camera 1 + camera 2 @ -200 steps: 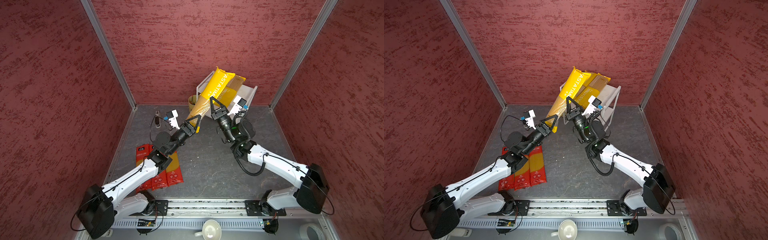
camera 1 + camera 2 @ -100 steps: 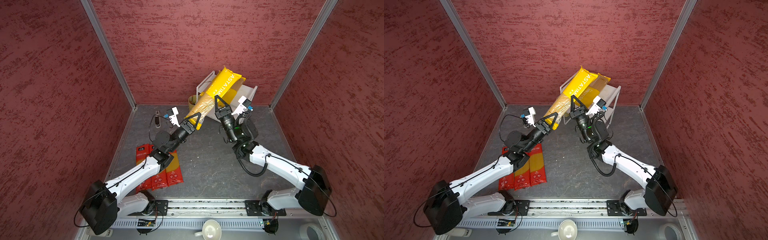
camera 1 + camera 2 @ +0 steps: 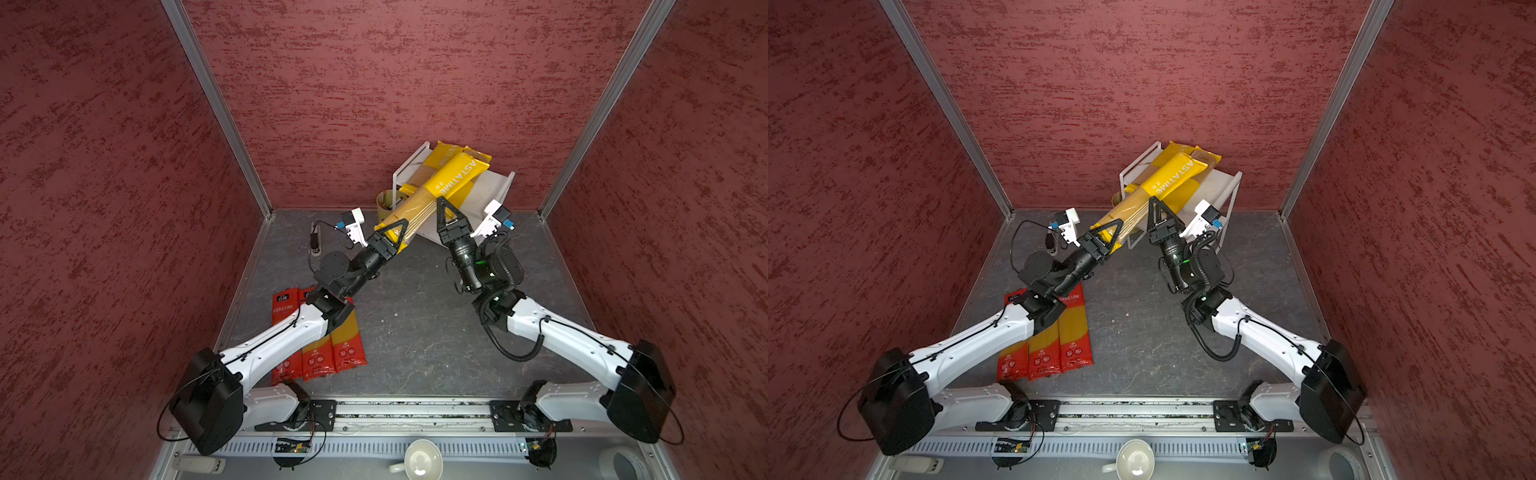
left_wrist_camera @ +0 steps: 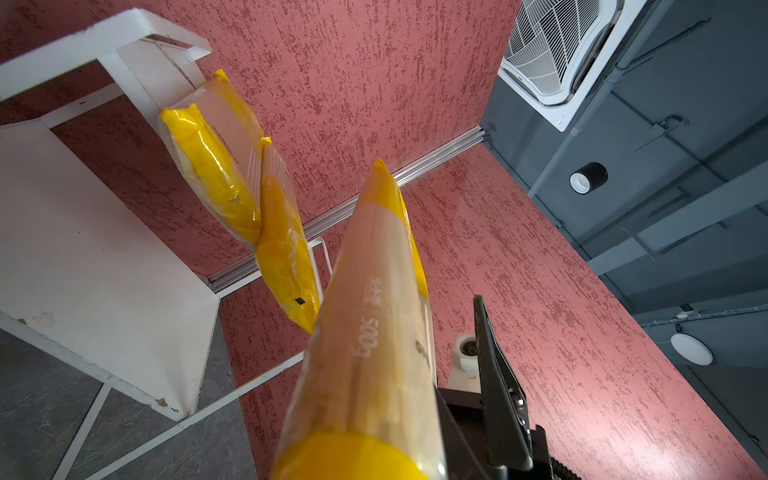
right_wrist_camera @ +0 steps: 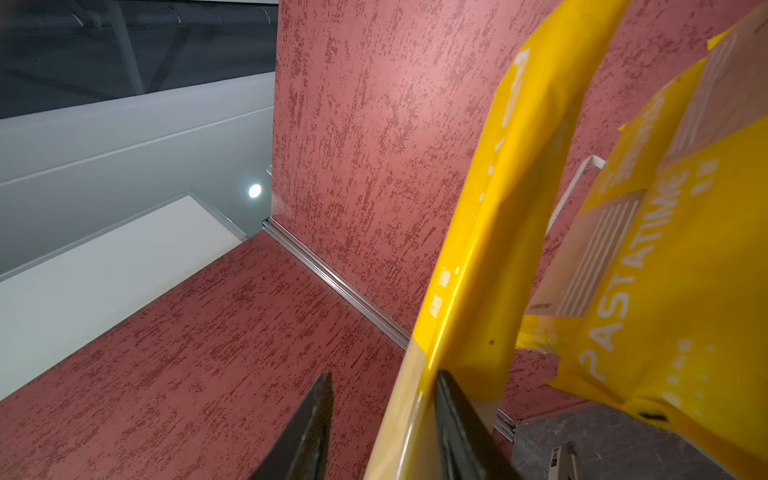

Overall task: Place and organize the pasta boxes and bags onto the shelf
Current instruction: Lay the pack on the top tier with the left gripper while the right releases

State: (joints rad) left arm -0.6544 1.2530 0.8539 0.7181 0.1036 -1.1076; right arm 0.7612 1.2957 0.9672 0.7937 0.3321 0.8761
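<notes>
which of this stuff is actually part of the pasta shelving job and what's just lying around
For the job:
- white two-tier shelf
- two PASTATIME packs lying on its top
- raised PASTATIME pack, far end over the shelf
- three red-ended spaghetti packs on the floor

Just lying about:
- yellow cup beside the shelf
- grey-and-black tool
- white mug
- grey tape roll

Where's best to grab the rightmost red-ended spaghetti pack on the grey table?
Probably across its yellow middle, from above, leading with the free right edge: the rightmost red-ended pack is long, lies flat, and its left edge touches a neighbour.
</notes>
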